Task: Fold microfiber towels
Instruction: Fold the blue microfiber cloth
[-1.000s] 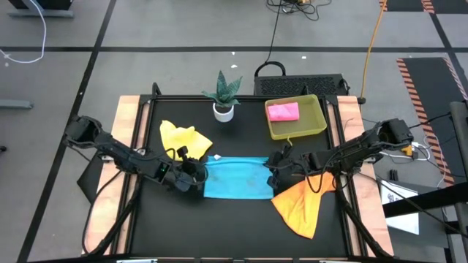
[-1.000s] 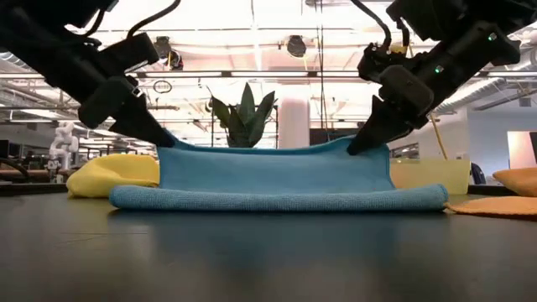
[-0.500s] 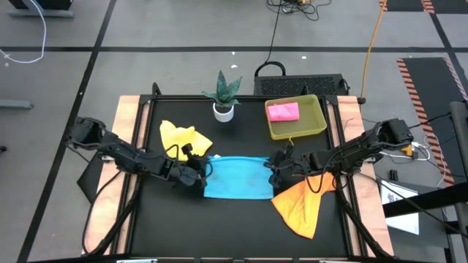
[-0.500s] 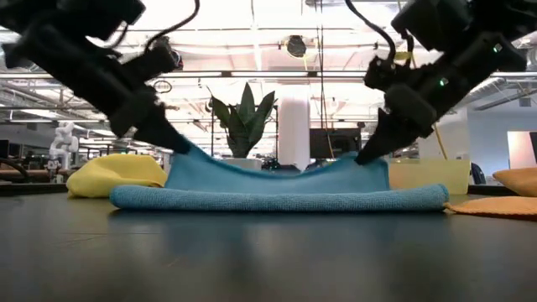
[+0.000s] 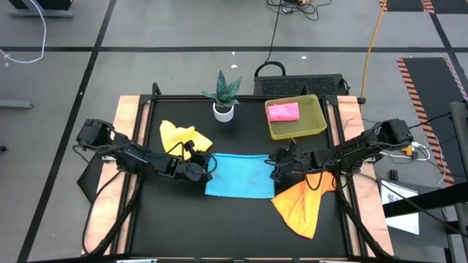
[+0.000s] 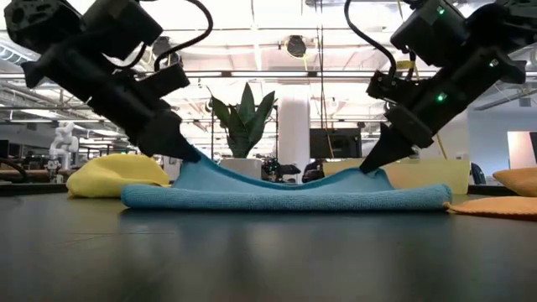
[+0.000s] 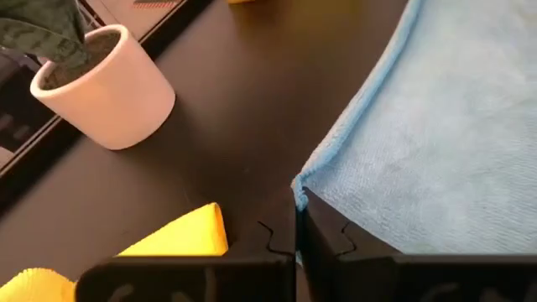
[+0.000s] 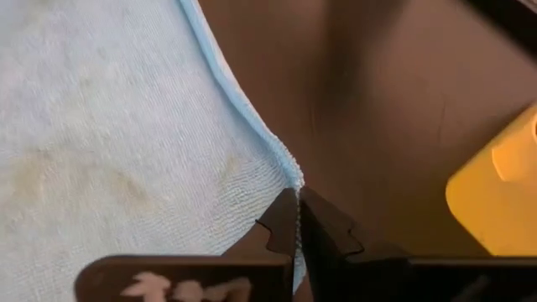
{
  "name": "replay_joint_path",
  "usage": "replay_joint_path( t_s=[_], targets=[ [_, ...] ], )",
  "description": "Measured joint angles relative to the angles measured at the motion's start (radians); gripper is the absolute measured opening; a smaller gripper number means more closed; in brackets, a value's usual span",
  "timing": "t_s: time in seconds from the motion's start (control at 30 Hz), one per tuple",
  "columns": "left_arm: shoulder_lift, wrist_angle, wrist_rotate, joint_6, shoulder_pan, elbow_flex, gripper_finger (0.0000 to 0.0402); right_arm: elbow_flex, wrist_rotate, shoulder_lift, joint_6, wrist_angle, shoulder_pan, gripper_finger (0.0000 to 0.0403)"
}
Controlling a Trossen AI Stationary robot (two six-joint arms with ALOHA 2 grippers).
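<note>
**Both arms pinch the blue towel's far corners on the black desk**

The desk (image 5: pixel 146 219) has a matte black top edged by pale wooden strips on its left and right sides. At its centre lies the light blue towel (image 5: pixel 239 175), folded in half, its far edge lifted at two corners and sagging between them in the low view.

The left gripper (image 5: pixel 199 170) sits at 9 o'clock of the towel, jaws closed on its far left corner. The right gripper (image 5: pixel 279 168) sits at 3 o'clock of the towel, jaws closed on the far right corner. Each wrist view shows the dark jaws pressed together around the stitched blue hem.

The yellow towel (image 5: pixel 181 137) lies crumpled at about 10 o'clock from the blue one, close to the left gripper. The orange towel (image 5: pixel 303 207) sprawls at 4 o'clock, partly under the right arm. At 1 o'clock stands the yellow-green tray (image 5: pixel 320 120), with the folded pink towel (image 5: pixel 283 112) inside it. A potted plant (image 5: pixel 224 96) in a white pot stands at 12 o'clock, by the desk's far edge.

Around the desk runs a grey floor marked with dark lines and crossed by cables. Beyond the desk, the low view shows a bright open room with ceiling lights and a white column (image 6: pixel 294 130).
</note>
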Motion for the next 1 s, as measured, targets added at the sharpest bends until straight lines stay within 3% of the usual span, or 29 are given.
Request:
replay_joint_path(
  t_s=[0.23,0.4,0.57,0.67,0.73,0.83,0.93,1.0],
  targets=[
    [-0.004,-0.004,0.046,-0.018,0.010,0.001,0.0008,0.000,-0.006,0.005,-0.039,0.021,-0.036,0.0009],
    [0.033,0.013,0.120,-0.018,0.041,0.000,0.0007,-0.025,-0.032,0.039,-0.040,0.060,-0.069,0.0056],
    [0.046,0.008,0.167,-0.002,0.078,0.001,0.0068,-0.029,0.032,0.025,-0.103,0.094,-0.093,0.0113],
    [0.006,-0.046,0.148,-0.027,0.105,-0.001,0.0112,-0.027,0.162,-0.025,-0.103,0.110,-0.085,0.0123],
    [-0.023,-0.039,0.128,-0.073,0.118,0.001,0.0133,-0.028,0.176,-0.066,-0.094,0.114,-0.079,0.0122],
    [-0.052,-0.014,0.136,-0.081,0.120,0.000,0.0148,-0.027,0.048,-0.111,-0.073,0.111,-0.076,0.0110],
    [-0.052,0.024,0.224,-0.037,0.112,0.000,0.0151,-0.027,-0.158,-0.115,-0.044,0.114,-0.075,0.0088],
    [-0.031,0.065,0.289,-0.027,0.110,0.001,0.0151,-0.027,-0.219,-0.092,-0.035,0.111,-0.075,0.0069]
  ],
)
